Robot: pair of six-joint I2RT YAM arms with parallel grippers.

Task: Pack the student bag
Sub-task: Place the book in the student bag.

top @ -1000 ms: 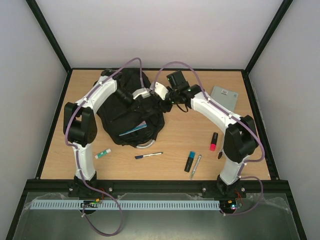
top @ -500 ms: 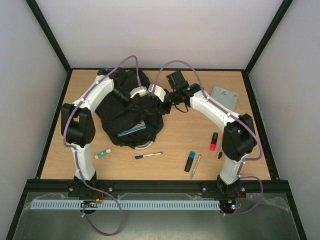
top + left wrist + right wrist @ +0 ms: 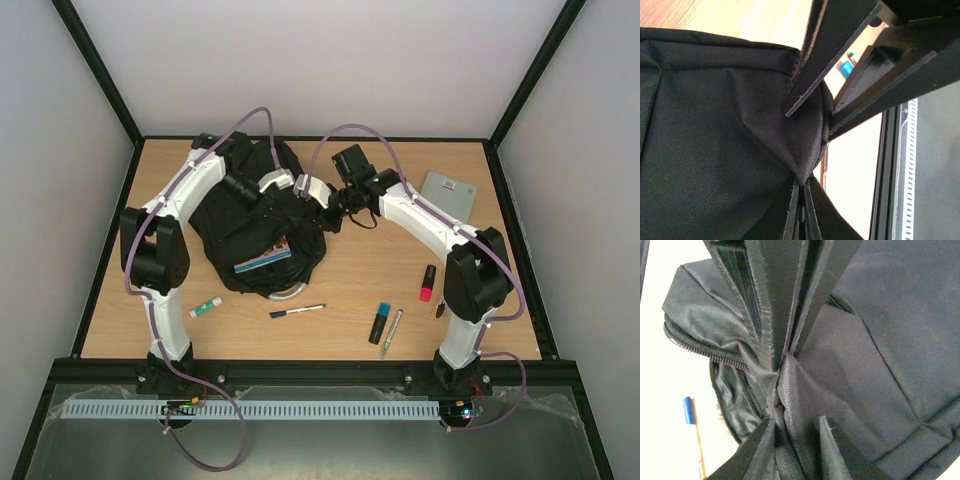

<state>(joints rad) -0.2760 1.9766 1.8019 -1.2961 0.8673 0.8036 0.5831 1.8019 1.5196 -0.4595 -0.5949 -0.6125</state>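
The student bag point(image 3: 250, 225), a black fabric backpack, lies at the back left of the table with its top opening toward me. A book with a teal edge point(image 3: 264, 258) shows in that opening, and a grey-white loop handle point(image 3: 286, 292) lies at the bag's near edge. My left gripper point(image 3: 296, 196) is at the bag's right upper side. In the left wrist view it point(image 3: 801, 182) is shut on a pinched fold of the black fabric point(image 3: 730, 150). My right gripper point(image 3: 796, 419) has a bunched fold of the bag's fabric between its fingers, beside the open zip point(image 3: 695, 347).
On the wood lie a glue stick point(image 3: 206, 308), a blue-capped pen point(image 3: 297, 311), a blue highlighter point(image 3: 380, 322), a silver pen point(image 3: 392, 332) and a red-and-black marker point(image 3: 427, 283). A grey flat case point(image 3: 447, 192) sits at the back right. Black frame rails edge the table.
The right jaws have narrowed onto the bag's fabric. The left arm has lifted slightly with its fold of fabric, and the bag's opening has shifted slightly.
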